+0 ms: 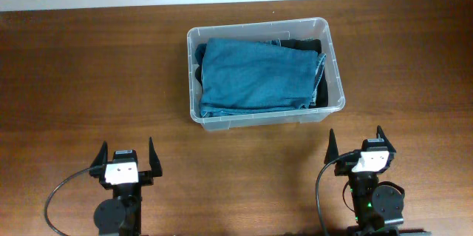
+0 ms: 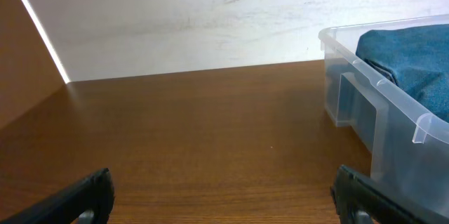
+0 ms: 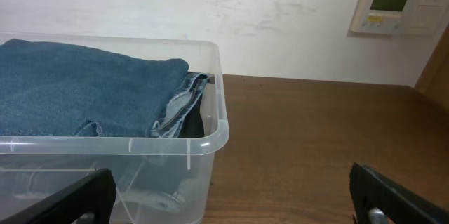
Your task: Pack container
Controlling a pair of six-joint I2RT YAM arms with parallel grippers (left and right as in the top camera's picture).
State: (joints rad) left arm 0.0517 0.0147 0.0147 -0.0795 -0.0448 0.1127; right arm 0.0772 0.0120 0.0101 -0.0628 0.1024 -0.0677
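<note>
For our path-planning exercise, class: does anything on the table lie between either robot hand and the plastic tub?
Nothing visible. Bare table separates the left hand and right hand from the tub.

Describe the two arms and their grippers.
Left gripper and right gripper: black, with pointed fingers and a white block at the wrist. Round black joints behind. A black cable loops beside each arm; a green light glows on the right one.

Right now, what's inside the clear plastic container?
Folded blue denim fills the container, lying over a darker garment that shows along its far and right edges. Anything beneath the denim, including the base, is covered.
</note>
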